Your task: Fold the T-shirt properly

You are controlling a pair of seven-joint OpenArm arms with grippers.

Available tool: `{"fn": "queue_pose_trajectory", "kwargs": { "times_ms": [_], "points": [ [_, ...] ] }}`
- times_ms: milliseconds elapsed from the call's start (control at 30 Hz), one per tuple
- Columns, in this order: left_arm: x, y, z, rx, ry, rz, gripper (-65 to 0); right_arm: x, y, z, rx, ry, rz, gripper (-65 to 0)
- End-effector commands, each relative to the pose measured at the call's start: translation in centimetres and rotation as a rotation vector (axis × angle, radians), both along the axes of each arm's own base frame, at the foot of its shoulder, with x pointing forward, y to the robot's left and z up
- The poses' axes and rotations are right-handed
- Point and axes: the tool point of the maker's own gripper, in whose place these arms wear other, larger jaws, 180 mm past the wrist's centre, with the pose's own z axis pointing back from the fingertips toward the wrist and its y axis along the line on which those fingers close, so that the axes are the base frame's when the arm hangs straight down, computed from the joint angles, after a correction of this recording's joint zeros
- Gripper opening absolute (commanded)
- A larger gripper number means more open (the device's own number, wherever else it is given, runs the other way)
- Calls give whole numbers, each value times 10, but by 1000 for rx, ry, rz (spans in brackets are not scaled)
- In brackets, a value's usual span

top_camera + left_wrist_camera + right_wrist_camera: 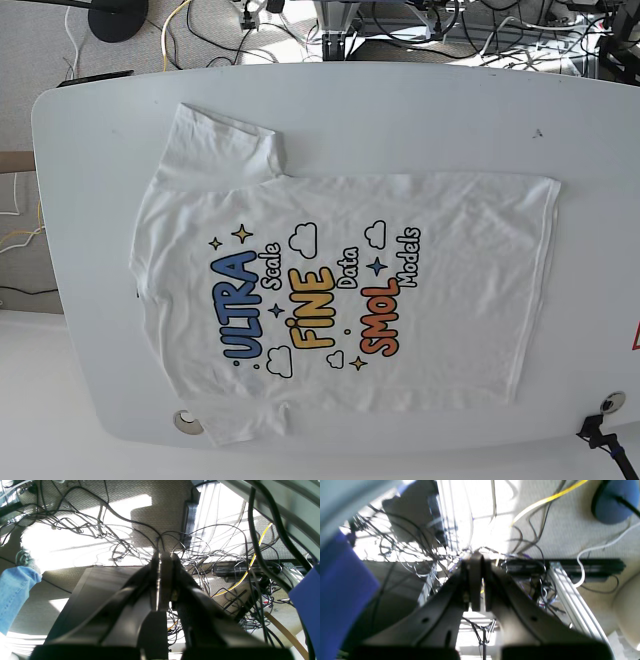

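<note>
- The T-shirt [340, 290], a white short-sleeved cotton one with a front print of blue, yellow and orange bubble words among small clouds and stars, lies spread flat and print-side up on the white rounded table [420, 100] in the base view.
- Its neck end is toward that view's left edge and its hem toward the right; the print reads sideways.
- One sleeve [225, 140] lies out toward the table's far edge, its end slightly creased and turned over; the other sleeve [235, 420] reaches the near edge.
- The shirt is unfolded, with only light wrinkles across the body; the hem edge runs roughly straight, well in from the table's right end.
- Only the tips of both grippers show at the base view's top edge, and nothing touches the shirt.
- The left gripper [165, 555], black and seen from its wrist camera, has its two fingers pressed together with nothing between them; it points at carpeted floor covered in tangled black cables [100, 530].
- A yellow cable [252, 562] and a blue-jeaned leg [15, 592] also show in that view.
- The right gripper [476, 556], also black, is closed on nothing, its fingers meeting at the tips, above floor with an aluminium frame rail [572, 600], a white cable [595, 550] and a blurred blue shape [342, 600] at the left.
</note>
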Motion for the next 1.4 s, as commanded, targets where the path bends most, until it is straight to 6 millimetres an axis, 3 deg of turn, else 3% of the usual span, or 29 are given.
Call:
{"fn": "queue_pose_trajectory", "kwargs": {
  "times_ms": [0, 300, 500, 600, 633, 700, 767, 833, 967, 1200, 1367],
  "points": [
    [-2, 1, 0, -2, 3, -6, -642, -15, -3, 1, -2, 33, 0, -637],
    [-11, 10, 1, 13, 1, -6, -642, -25, -3, 2, -3, 39, -2, -641],
    [-15, 12, 8, 16, -91, -18, -642, -21, -1, 8, 5, -53, 3, -641],
    [-15, 26, 16, 36, -133, -31, -640, -19, 1, 15, 10, -100, 4, -639],
    [-18, 27, 19, 39, -143, -35, -634, -17, 1, 18, 11, -119, 4, -637],
    [-23, 28, 25, 39, -164, -40, -549, -19, -6, 25, 1, -146, 7, -636],
    [-31, 29, 33, 41, -182, -47, -430, -19, -4, 34, 6, -183, 9, -636],
    [-34, 40, 43, 57, -211, -67, -367, -19, -2, 45, 10, -221, 10, -636],
    [-42, 37, 65, 52, -258, -83, -370, -17, -8, 72, 4, -294, 22, -614],
    [-57, 40, 111, 49, -325, -128, -369, -20, -5, 119, 17, -347, 29, -362],
    [-54, 43, 159, 63, -405, -133, -369, -23, 1, 163, 32, -408, 34, -357]
  ]
}}
